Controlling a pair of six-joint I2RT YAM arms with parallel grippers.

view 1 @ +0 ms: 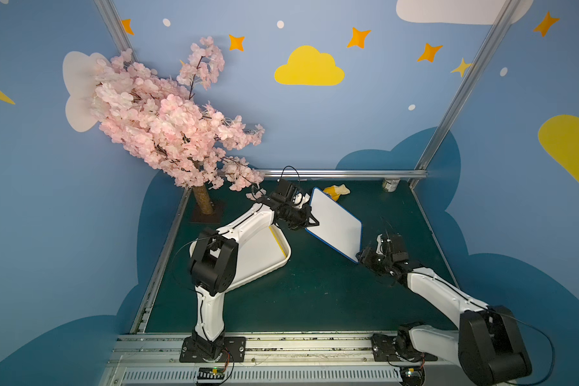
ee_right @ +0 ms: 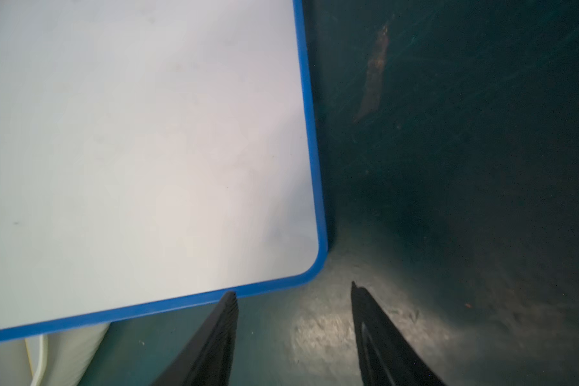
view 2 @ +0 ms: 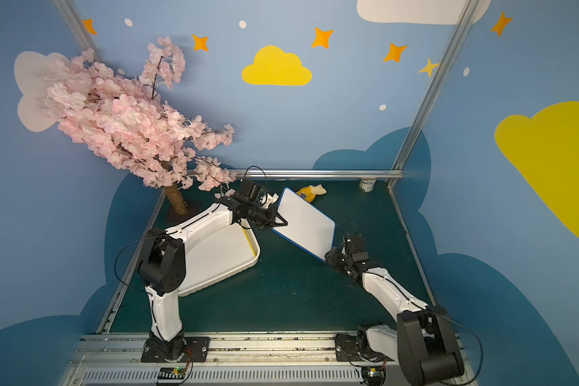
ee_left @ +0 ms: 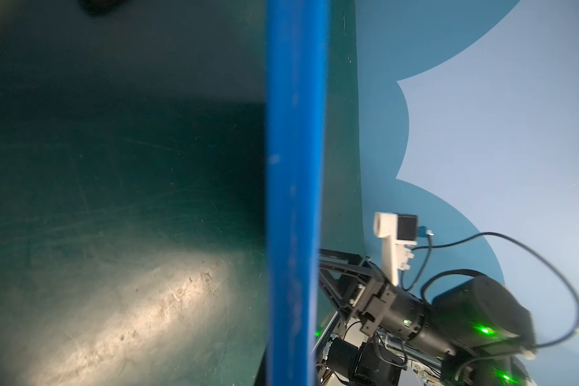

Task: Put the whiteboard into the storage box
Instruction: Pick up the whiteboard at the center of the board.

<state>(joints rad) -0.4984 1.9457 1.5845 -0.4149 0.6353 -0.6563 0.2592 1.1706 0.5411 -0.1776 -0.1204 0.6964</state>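
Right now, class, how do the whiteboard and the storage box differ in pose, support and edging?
Pose: the whiteboard is tilted; the storage box lies flat.
Support: the whiteboard is held up by the left gripper; the storage box rests on the table.
Edging: the whiteboard has a blue border; the storage box has a raised white rim.
Both are white, with rounded corners.

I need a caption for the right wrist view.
Open right gripper beside a corner of the whiteboard, over the table.
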